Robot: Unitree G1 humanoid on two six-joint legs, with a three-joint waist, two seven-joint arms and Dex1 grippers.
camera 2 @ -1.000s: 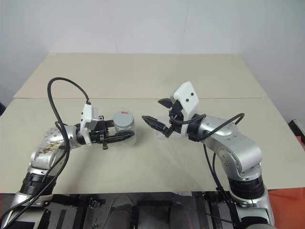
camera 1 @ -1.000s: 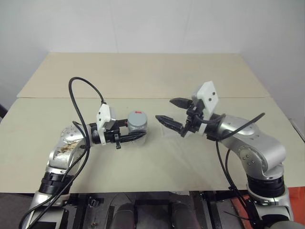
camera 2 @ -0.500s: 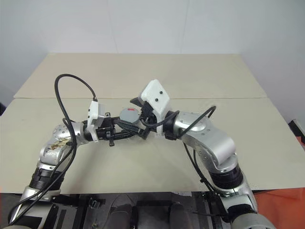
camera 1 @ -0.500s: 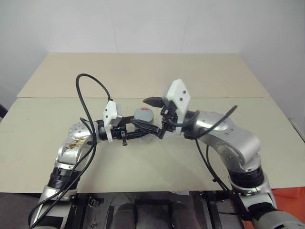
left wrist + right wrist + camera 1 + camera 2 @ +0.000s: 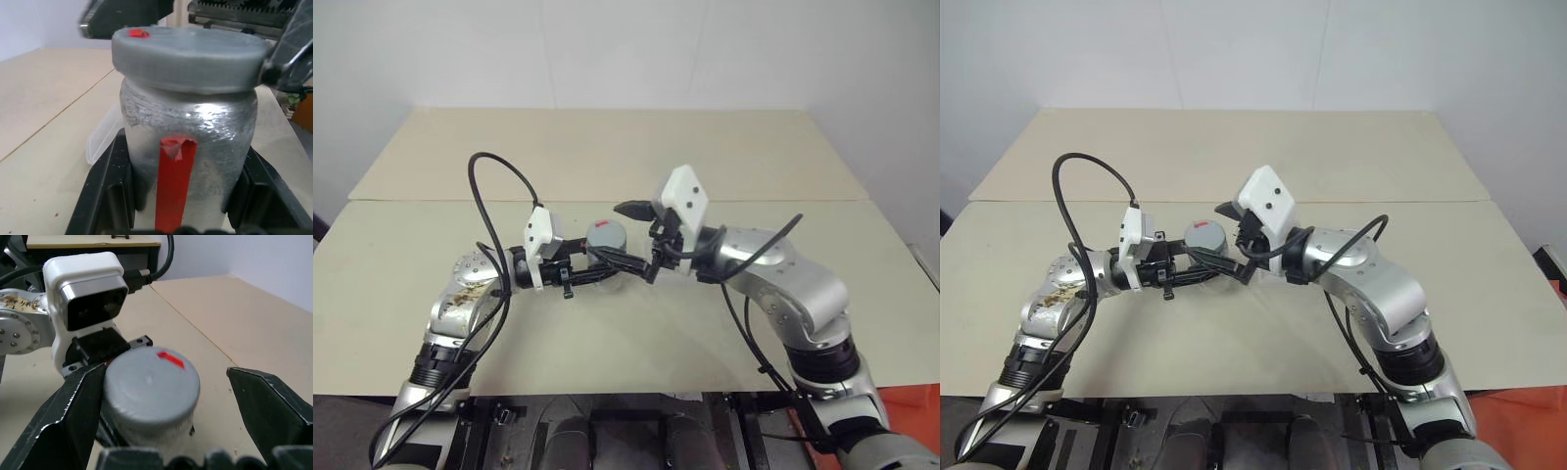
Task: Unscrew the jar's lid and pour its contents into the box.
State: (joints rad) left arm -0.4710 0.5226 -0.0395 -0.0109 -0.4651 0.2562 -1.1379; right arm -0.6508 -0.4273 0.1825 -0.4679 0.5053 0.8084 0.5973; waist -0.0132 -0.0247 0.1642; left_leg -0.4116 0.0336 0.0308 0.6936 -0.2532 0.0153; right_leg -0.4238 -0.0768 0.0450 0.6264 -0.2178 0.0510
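Left tool [image 5: 607,271] is gripping the jar [image 5: 188,142] above the table [image 5: 626,166]; right tool [image 5: 181,401], spread wide, is straddling the lid [image 5: 151,384].

My head's two eyes look forward and down across the table [image 5: 607,147], well back. My left wrist camera sits close against the jar [image 5: 188,142], side-on; my right wrist camera looks down onto its lid [image 5: 151,382]. All share the jar.
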